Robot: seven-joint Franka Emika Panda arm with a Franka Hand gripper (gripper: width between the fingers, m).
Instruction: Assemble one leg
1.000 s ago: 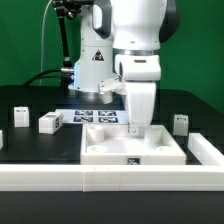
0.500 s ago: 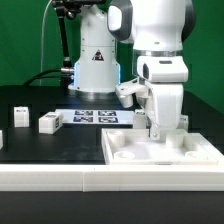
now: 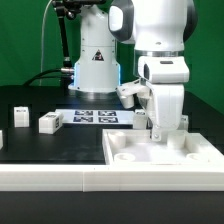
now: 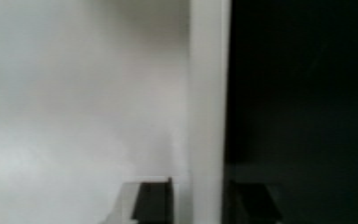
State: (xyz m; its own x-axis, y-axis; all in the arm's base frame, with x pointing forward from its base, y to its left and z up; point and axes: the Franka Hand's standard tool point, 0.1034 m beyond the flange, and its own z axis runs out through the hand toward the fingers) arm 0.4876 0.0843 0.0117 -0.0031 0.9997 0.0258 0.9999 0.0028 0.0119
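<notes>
1. Since a second ago, our gripper (image 3: 152, 131) and the square panel (image 3: 185, 152) have slid toward the exterior view's right; lately nothing shifts.
2. Our fingers are letting go of the panel's raised rim, one on either side.
3. One leg (image 3: 48, 122) lies untouched on the black table (image 3: 40, 146), well apart toward the exterior view's left.
4. We judge the panel placed; fetching a leg comes next.

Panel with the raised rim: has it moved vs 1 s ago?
Yes. The panel shifted toward the exterior view's right, judged against the marker board. No further shift shows over the last half second.
</notes>
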